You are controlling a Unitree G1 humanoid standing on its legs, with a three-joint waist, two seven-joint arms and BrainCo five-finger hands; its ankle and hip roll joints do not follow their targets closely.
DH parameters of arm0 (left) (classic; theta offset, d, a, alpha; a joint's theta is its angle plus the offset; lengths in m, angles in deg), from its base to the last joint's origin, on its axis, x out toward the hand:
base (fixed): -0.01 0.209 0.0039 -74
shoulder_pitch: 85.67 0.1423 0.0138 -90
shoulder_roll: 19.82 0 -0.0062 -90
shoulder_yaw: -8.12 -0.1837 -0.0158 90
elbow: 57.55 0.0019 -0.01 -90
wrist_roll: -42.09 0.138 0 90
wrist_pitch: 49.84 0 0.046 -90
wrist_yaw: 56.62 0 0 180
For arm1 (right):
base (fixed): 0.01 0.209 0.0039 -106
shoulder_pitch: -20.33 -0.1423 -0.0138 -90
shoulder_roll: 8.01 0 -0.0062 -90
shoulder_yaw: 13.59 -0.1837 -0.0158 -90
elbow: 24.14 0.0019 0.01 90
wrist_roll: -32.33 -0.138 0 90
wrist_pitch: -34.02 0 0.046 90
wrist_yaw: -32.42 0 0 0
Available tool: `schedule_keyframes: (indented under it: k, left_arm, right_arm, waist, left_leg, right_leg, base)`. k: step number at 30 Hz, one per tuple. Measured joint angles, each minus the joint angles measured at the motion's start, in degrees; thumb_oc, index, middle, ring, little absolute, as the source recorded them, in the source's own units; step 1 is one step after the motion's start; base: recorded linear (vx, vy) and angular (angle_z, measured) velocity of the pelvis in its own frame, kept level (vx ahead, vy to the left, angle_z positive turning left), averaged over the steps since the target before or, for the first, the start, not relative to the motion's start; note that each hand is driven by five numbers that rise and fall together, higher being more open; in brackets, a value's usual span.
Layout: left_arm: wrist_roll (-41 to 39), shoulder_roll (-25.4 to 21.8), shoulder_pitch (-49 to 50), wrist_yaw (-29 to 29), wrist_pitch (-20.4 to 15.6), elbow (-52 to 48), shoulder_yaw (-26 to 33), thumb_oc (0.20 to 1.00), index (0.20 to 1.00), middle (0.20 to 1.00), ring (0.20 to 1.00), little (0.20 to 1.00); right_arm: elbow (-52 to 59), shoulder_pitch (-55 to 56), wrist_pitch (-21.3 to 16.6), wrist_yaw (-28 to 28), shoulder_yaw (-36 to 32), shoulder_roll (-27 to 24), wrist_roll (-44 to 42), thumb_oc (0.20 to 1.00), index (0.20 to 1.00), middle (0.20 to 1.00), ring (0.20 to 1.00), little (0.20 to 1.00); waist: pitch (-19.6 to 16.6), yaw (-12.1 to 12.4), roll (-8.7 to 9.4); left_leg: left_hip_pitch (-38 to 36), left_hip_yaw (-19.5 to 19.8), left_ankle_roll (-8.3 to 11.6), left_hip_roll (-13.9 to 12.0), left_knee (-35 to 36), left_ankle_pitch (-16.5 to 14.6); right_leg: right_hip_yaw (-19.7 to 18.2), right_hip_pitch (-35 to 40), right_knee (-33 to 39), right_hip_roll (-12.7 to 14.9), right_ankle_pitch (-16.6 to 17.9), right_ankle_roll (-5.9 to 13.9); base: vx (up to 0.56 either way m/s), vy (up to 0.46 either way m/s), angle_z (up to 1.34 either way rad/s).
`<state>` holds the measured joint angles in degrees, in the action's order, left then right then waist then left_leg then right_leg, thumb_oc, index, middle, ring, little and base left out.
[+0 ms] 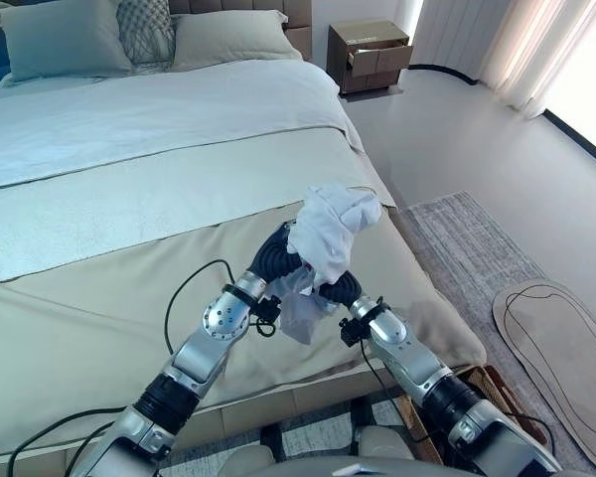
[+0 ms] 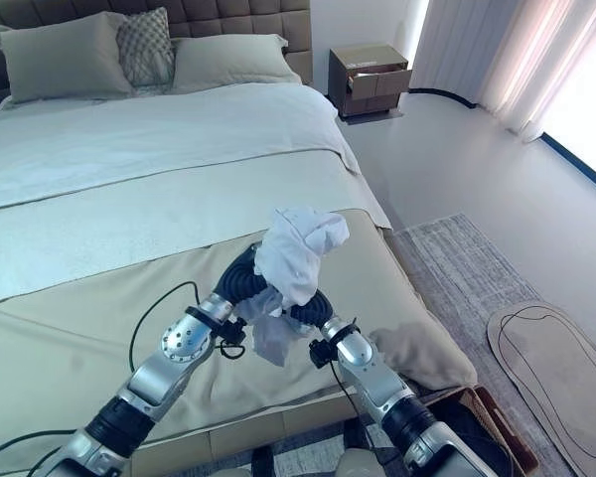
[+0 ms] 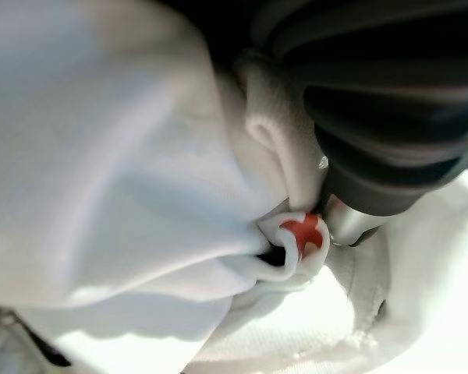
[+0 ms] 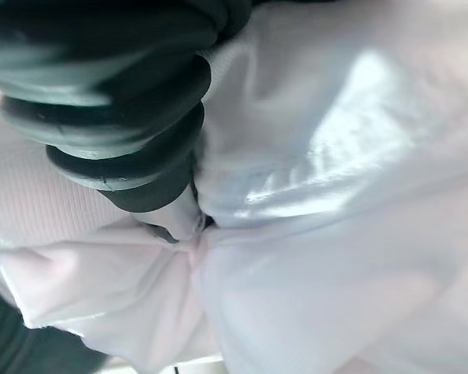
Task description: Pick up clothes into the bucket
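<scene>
Both hands meet over the bed's foot corner, lifting a bunched white garment clear of the cover. Cloth drapes over the left hand and right hand, and both grip it. A basket sits on the floor beside that corner.

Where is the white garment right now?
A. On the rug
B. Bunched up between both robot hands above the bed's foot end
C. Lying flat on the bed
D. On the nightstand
B: the white garment is bunched up between the left robot hand and the right robot hand, raised above the bed.
</scene>
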<state>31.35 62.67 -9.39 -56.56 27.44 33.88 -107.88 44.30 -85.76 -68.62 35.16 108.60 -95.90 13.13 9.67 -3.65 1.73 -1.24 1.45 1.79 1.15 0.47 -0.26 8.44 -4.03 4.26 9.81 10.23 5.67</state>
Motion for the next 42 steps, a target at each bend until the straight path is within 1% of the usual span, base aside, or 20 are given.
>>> schedule_keyframes:
  k: [3, 7, 8, 9, 11, 14, 18, 21, 25, 28, 30, 33, 37, 41, 42]
  left_arm:
    - [0.08, 0.02, 0.62, 0.01, 0.0, 0.0, 0.0, 0.2, 0.2, 0.2, 0.2, 0.2]
    - [0.99, 0.07, 1.58, 0.0, 0.0, 0.03, 0.08, 0.2, 0.2, 0.2, 0.2, 0.2]
    - [1.17, 0.16, 1.72, -0.03, -0.02, 0.09, 0.08, 0.253, 0.253, 0.253, 0.253, 0.253]
    - [1.78, 0.86, 2.45, -0.28, -0.03, 0.16, 0.28, 1.0, 1.0, 1.0, 1.0, 1.0]
    - [2.97, 1.36, 3.4, -0.62, -0.04, 0.35, 0.28, 1.0, 1.0, 1.0, 1.0, 1.0]
    - [3.2, 1.9, 4.26, -1.38, -0.12, 0.66, 0.76, 1.0, 1.0, 1.0, 1.0, 1.0]
    - [3.17, 2.11, 6.07, -2.99, -0.44, 1.7, 6.01, 1.0, 1.0, 1.0, 1.0, 1.0]
    - [3.26, 2.01, 6.45, -2.92, -0.44, 4.47, 7.06, 1.0, 1.0, 1.0, 1.0, 1.0]
    - [3.33, 2.01, 8.87, -2.81, -0.07, 8.54, 7.11, 1.0, 1.0, 1.0, 1.0, 1.0]
    - [5.3, 1.97, 10.94, -2.6, -0.05, 9.54, 7.7, 1.0, 1.0, 1.0, 1.0, 1.0]
    - [5.58, 2.05, 12.26, -2.32, -0.09, 9.67, 8.59, 1.0, 1.0, 1.0, 1.0, 1.0]
    - [5.66, 1.64, 14.5, -2.24, -0.14, 10.12, 11.32, 1.0, 1.0, 1.0, 1.0, 1.0]
    - [5.49, 1.11, 17.51, -2.16, -0.23, 11.14, 14.02, 1.0, 1.0, 1.0, 1.0, 1.0]
    - [4.72, 1.18, 19.11, -1.45, -0.73, 11.15, 14.65, 1.0, 1.0, 1.0, 1.0, 1.0]
    - [3.46, 1.22, 19.13, -0.89, -1.1, 11.15, 14.78, 1.0, 1.0, 1.0, 1.0, 1.0]
  right_arm:
    - [0.1, 1.05, -0.02, -0.01, -0.49, -0.19, 0.0, 0.2, 0.2, 0.2, 0.2, 0.2]
    - [0.54, 3.5, -0.63, -0.03, -2.83, -0.08, 0.03, 0.2, 0.2, 0.2, 0.2, 0.2]
    - [0.62, 4.01, -0.66, -0.01, -3.1, -0.11, 0.03, 0.2, 0.2, 0.2, 0.2, 0.2]
    - [1.32, 5.37, -0.9, -0.03, -4.84, 0.25, -0.07, 0.2, 0.2, 0.2, 0.2, 0.2]
    - [1.27, 7.03, -0.98, -0.25, -6.76, 0.74, -0.78, 0.2, 0.2, 0.2, 0.2, 0.2]
    - [1.73, 9.46, -1.02, -0.84, -10.5, 1.11, -4.22, 0.2, 0.2, 0.2, 0.2, 0.2]
    - [1.71, 12.61, -1.03, -3.39, -16.92, 0.7, -8.98, 0.2, 0.2, 0.2, 0.2, 0.2]
    - [1.7, 13.86, -1.09, -3.84, -19.73, 0.47, -11.64, 0.2, 0.2, 0.2, 0.2, 0.2]
    - [1.7, 14.22, -1.13, -4.12, -20.73, 0.87, -14.48, 0.2, 0.2, 0.2, 0.2, 0.2]
    - [1.73, 14.45, -1.2, -4.14, -21.23, 0.98, -15.68, 0.2, 0.2, 0.2, 0.2, 0.2]
    - [2.36, 15.58, -1.39, -4.16, -23.15, 1.42, -15.95, 0.2, 0.2, 0.2, 0.2, 0.2]
    - [3.33, 17.36, -2.68, -4.26, -26.14, 1.6, -16.25, 0.2, 0.2, 0.2, 0.2, 0.2]
    - [3.46, 20.25, -3.76, -5.07, -31.69, 1.59, -16.27, 0.2, 0.2, 0.2, 0.2, 0.2]
    - [3.46, 22.99, -4.52, -6.02, -34.99, 1.54, -16.24, 0.2, 0.2, 0.2, 0.2, 0.2]
    - [3.45, 23.61, -4.63, -6.38, -36.08, 1.64, -16.08, 0.2, 0.2, 0.2, 0.2, 0.2]
  waist:
    - [-0.25, -0.09, 0.1]
    - [-0.63, -0.09, 0.25]
    - [-0.67, -0.32, 0.31]
    - [-0.74, -0.18, 0.34]
    - [-0.87, -0.18, 0.44]
    - [-1.46, -0.24, 0.7]
    - [-1.84, -0.28, 0.92]
    - [-2.29, -0.29, 1.27]
    - [-2.42, -0.36, 1.37]
    - [-2.45, -0.32, 1.41]
    - [-2.49, -0.24, 1.45]
    - [-2.51, -0.25, 1.48]
    - [-2.55, -0.52, 1.54]
    - [-2.65, -0.43, 1.73]
    - [-2.68, -0.55, 1.91]
  left_leg:
    - [-0.05, -0.04, -0.03, 0.05, 0.05, 0.02]
    - [-0.19, -0.06, -0.09, 0.06, 0.19, 0.06]
    - [-0.22, -0.11, -0.11, 0.1, 0.24, 0.07]
    - [-0.53, -0.15, -0.16, 0.09, 0.49, 0.1]
    - [-1.27, -0.35, -0.23, 0.09, 0.87, 0.13]
    - [-1.53, -0.95, -0.23, 0.16, 1.07, 0.13]
    - [-2.21, -1.35, -0.37, 0.16, 1.8, 0.2]
    - [-2.32, -1.39, -0.43, 0.14, 1.87, 0.26]
    - [-2.84, -1.83, -0.42, 0.15, 2.13, 0.27]
    - [-3.18, -2.0, -0.42, 0.2, 2.3, 0.27]
    - [-3.24, -2.13, -0.44, 0.22, 2.4, 0.28]
    - [-3.38, -2.15, -0.46, 0.24, 2.52, 0.29]
    - [-3.73, -2.37, -0.47, 0.34, 2.71, 0.29]
    - [-4.04, -2.88, -0.49, 0.56, 2.8, 0.27]
    - [-3.99, -3.06, -0.55, 0.68, 2.8, 0.24]
  right_leg:
    - [-0.01, 0.01, 0.0, 0.05, -0.02, 0.04]
    - [-0.03, 0.11, 0.0, 0.11, -0.03, 0.05]
    - [-0.06, 0.08, 0.0, 0.09, -0.03, 0.08]
    - [-0.08, 0.29, 0.02, 0.11, -0.08, 0.14]
    - [-0.19, 0.76, 0.04, 0.1, -0.21, 0.29]
    - [-0.49, 0.72, 0.02, 0.15, -0.36, 0.53]
    - [-1.34, 0.74, 0.07, 0.15, -0.42, 0.59]
    - [-1.42, 0.76, 0.05, 0.08, -0.43, 0.62]
    - [-1.61, 0.91, 0.06, 0.05, -0.43, 0.63]
    - [-1.69, 1.11, 0.06, 0.1, -0.49, 0.7]
    - [-1.68, 1.15, 0.06, 0.14, -0.51, 0.73]
    - [-1.68, 1.26, 0.07, 0.16, -0.64, 0.89]
    - [-1.85, 1.34, 0.06, 0.18, -0.67, 0.91]
    - [-2.34, 1.34, 0.03, 0.29, -0.94, 1.16]
    - [-2.63, 1.2, -0.04, 0.41, -0.97, 1.22]
  base:
    - [0.0, 0.0, 0.0]
    - [0.0, 0.0, 0.0]
    - [0.0, 0.0, 0.0]
    - [0.0, 0.0, 0.0]
    - [0.0, 0.008, -0.03]
    - [0.0, 0.011, -0.06]
    - [0.0, 0.005, -0.09]
    - [0.0, 0.0, 0.0]
    - [0.0, 0.005, -0.04]
    - [0.0, 0.003, -0.02]
    - [0.0, 0.0, 0.0]
    - [0.0, 0.0, 0.0]
    - [-0.01, 0.011, -0.02]
    - [-0.04, 0.035, -0.06]
    - [-0.06, 0.039, -0.08]
